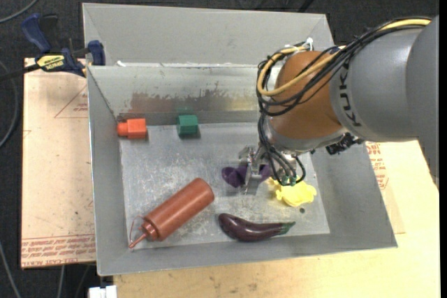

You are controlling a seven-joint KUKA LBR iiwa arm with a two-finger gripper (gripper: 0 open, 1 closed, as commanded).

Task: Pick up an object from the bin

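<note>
Bin: grey metal bin [106, 164], floor scuffed, seven loose things or fewer on it, none heaped.
Gripper: gripper [251, 176] low over the floor, right of centre, under the orange wrist cover and its cables.
Gripper state: clenched or released, I cannot tell from where I stand; the wrist and cables shade it.
Nearest thing: small purple piece [231, 176], lumpy, just beside the gripper on its left, perhaps touching; whether it is gripped I cannot tell.
Second neighbour: yellow soft-looking thing [295, 195], near the gripper's right and a little toward the front.
Third neighbour: dark purple aubergine [250, 227], lying flat along the front wall, just below the gripper.
Farther items: red-brown squeeze bottle [176, 209] on its side at front left; orange block [132, 128] and green block [187, 125] by the back wall, well apart from the gripper.
Risk one: the purple piece is small and rounded; an off-centre pinch would likely squirt it sideways.
Risk two: the yellow thing sits close enough that it may be snagged or nudged.
Risk three: a gripper this low could scrape the floor and catch nothing.
Risk four: a shallow hold may let go on the lift.
</note>
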